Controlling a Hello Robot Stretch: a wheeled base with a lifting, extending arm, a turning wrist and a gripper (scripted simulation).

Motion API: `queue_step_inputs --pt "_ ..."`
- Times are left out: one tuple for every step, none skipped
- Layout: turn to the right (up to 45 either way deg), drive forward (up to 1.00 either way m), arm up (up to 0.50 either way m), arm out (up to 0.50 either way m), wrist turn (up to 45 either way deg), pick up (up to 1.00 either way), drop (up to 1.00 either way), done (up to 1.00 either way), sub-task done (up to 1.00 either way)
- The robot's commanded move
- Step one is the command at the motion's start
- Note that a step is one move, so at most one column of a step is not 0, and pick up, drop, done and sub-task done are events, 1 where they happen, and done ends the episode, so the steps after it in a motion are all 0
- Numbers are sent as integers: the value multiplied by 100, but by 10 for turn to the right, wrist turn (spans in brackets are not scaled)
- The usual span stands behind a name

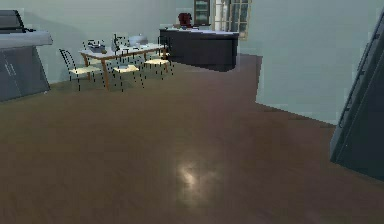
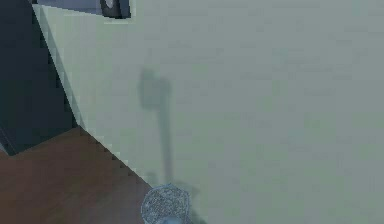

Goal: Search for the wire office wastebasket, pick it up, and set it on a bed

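Observation:
The round speckled end of my gripper shows against a pale wall [image 2: 260, 100], at the bottom edge of the arm side view just left of the middle. I see no wastebasket.
A tall dark cabinet [image 2: 30, 80] stands at the arm side view's left. In the forward view a dining table [image 1: 122, 53] with several chairs stands far left, a dark counter [image 1: 200, 46] behind it, a grey cabinet [image 1: 20, 62] at the left edge and a pale wall [image 1: 310, 60] at the right. Open floor lies ahead.

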Motion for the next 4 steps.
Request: queue_step_inputs --pt "0 0 0 0 450 0 0 0 0" --pt "0 0 0 0 120 0 0 0 0" --pt "0 0 0 0 0 100 0 0 0" --pt "0 0 10 0 0 0 0 0 0"
